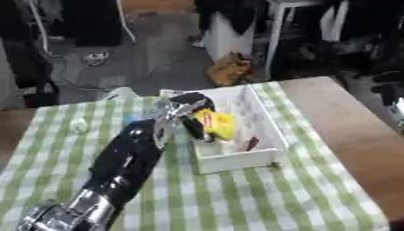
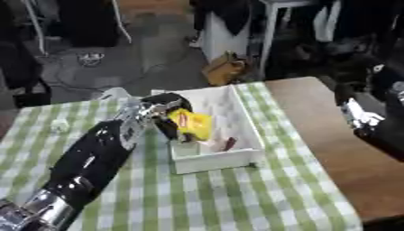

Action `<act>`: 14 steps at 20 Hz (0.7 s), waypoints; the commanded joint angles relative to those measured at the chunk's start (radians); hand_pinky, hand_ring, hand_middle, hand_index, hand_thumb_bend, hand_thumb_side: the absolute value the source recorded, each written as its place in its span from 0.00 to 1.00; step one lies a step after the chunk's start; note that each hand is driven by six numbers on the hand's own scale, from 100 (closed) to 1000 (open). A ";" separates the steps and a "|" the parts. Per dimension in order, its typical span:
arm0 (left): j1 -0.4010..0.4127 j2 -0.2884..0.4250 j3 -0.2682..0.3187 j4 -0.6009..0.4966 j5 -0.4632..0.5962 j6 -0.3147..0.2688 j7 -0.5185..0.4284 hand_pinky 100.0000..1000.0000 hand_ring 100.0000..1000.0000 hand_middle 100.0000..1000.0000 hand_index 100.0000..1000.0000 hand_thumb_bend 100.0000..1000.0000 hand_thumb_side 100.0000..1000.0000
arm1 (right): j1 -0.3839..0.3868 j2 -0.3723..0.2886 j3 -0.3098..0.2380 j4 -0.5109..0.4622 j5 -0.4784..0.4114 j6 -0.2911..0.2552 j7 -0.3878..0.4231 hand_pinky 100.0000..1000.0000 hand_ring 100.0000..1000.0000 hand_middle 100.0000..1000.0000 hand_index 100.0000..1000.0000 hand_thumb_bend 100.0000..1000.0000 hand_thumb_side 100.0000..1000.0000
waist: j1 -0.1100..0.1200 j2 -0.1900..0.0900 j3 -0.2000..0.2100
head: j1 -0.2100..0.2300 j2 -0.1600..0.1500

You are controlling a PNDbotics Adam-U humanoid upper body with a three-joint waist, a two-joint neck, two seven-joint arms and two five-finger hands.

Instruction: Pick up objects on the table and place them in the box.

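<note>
Over the white box (image 1: 263,121), the left hand (image 1: 189,118) pinches a yellow packet (image 1: 218,125); its red label is unreadable. Right hand's (image 2: 359,116) fingers: cannot tell.

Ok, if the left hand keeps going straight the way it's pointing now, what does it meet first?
The left hand, curled round a yellow packet, points mostly sideways across the white box. Going straight on, it would likely meet the box's far side wall first, though depth is hard to judge.

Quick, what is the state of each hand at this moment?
Left hand: shut on the yellow packet, over the white rectangular box.
Right hand: at the right edge; state cannot be told.
</note>
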 commanded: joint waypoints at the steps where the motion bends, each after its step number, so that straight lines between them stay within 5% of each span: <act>1: -0.022 -0.019 -0.013 -0.023 -0.019 -0.002 0.053 0.54 0.45 0.45 0.64 0.20 0.55 | -0.019 -0.009 -0.002 -0.006 -0.008 -0.001 0.004 0.71 0.75 0.75 0.95 0.14 0.49 | 0.009 -0.023 -0.005 | 0.007 -0.014; 2: -0.019 -0.024 -0.018 -0.025 -0.022 -0.007 0.067 0.70 0.72 0.71 0.80 0.54 0.84 | -0.019 -0.008 -0.002 -0.006 -0.008 -0.001 0.005 0.71 0.75 0.75 0.95 0.14 0.49 | 0.009 -0.024 -0.007 | 0.008 -0.015; 4: -0.014 -0.027 -0.023 -0.027 -0.028 -0.022 0.093 0.77 0.82 0.80 0.85 0.62 0.89 | -0.018 -0.008 -0.002 -0.006 -0.008 -0.001 0.005 0.71 0.75 0.75 0.95 0.14 0.49 | 0.010 -0.025 -0.009 | 0.008 -0.016; 8: -0.011 -0.019 -0.030 -0.020 -0.078 -0.017 0.119 0.90 0.96 0.95 0.93 0.72 0.94 | -0.016 -0.008 -0.004 -0.005 -0.009 -0.001 0.004 0.71 0.75 0.75 0.95 0.14 0.49 | 0.010 -0.026 -0.008 | 0.007 -0.019; 14: -0.001 0.001 -0.017 -0.019 -0.177 -0.004 0.106 0.89 0.93 0.92 0.90 0.68 0.91 | -0.010 -0.009 -0.007 -0.005 -0.007 -0.001 0.002 0.71 0.75 0.75 0.95 0.14 0.49 | 0.002 -0.025 0.003 | 0.002 -0.015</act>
